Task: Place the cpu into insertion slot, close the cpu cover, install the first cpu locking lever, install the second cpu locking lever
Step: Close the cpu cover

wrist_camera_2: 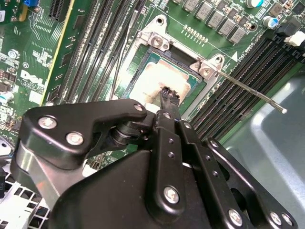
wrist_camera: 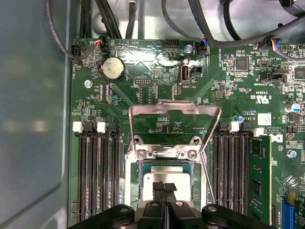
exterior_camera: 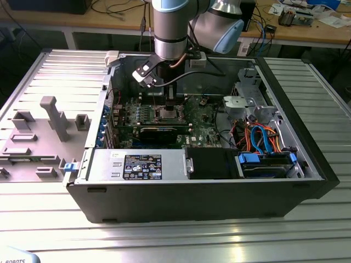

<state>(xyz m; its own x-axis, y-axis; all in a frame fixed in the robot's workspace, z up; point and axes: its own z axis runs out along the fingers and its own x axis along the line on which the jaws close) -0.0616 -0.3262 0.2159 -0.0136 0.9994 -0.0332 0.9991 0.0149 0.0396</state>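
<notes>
**cpu seated, cover open**

exterior view: the gripper [exterior_camera: 171, 107] reaches down inside the computer case [exterior_camera: 192, 203], over the insertion slot [exterior_camera: 164, 114] near the middle of the green motherboard [exterior_camera: 204, 118].

second wrist view: the claw is clenched, fingertips pressed together at the silver top of the cpu [wrist_camera_2: 152, 81]. the cpu lies in the slot, and a locking lever [wrist_camera_2: 248, 88] stands out free.

first wrist view: the cpu cover [wrist_camera: 174, 108] is tipped open, off the slot, toward the motherboard's edge.

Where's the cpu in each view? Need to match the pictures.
Exterior view: the cpu sits in the middle of the motherboard, directly under the gripper.
First wrist view: cpu in the insertion slot, at the gripper tip.
Second wrist view: cpu, pale square at the gripper tip.
Shared landmark: the gripper tip.
</notes>
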